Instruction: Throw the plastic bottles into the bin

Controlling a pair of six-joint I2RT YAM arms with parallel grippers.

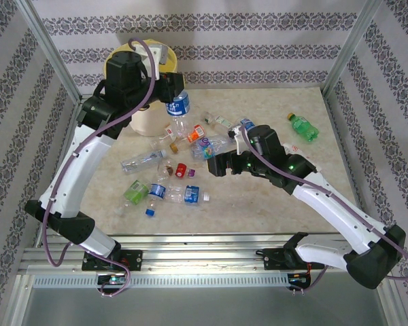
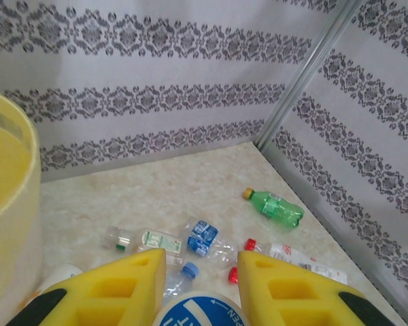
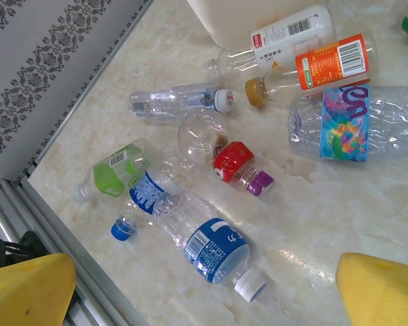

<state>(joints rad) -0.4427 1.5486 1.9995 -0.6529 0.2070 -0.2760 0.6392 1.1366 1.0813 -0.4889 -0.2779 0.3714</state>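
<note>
While the left hand [image 1: 171, 90] pinches a clear blue-labelled bottle [image 1: 179, 106] between its yellow foam pads [image 2: 122, 288], just beside the bin [image 1: 148, 122] (round cream bucket, thin yellow bag liner over the rim), the right hand [image 1: 214, 164] hangs low over the pile with its pads spread wide. All the other plastic bottles [image 3: 214, 248] lie scattered on the marbled beige bench [image 1: 258, 204], mostly clear, some crumpled, with blue, red and orange labels. One green bottle [image 1: 302, 127] sits well apart on the right.

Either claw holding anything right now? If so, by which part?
Left claw grips a blue-labelled bottle around its neck, beside the bin. Right claw is open and empty.
</note>
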